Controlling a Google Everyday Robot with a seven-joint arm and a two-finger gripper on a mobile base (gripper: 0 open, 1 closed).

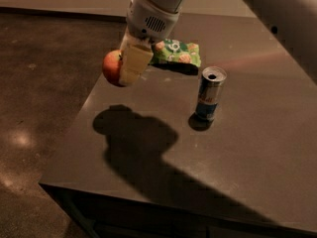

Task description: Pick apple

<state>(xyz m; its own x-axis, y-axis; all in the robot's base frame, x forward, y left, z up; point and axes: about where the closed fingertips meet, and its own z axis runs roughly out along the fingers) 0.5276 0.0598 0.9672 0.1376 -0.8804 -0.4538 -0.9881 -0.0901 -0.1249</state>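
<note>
Tool (124, 74), over the worktop's (257, 148) edge, is clenching the apple (112, 66) so it is hanging clear of the surface beneath.

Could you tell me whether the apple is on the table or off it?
Off it: the gripper, above the table edge, holds the apple in the air, their shadow lying apart below.

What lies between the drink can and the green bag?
Nothing; the camera view shows bare table between can and bag. The gripper holds the apple above the edge.
</note>
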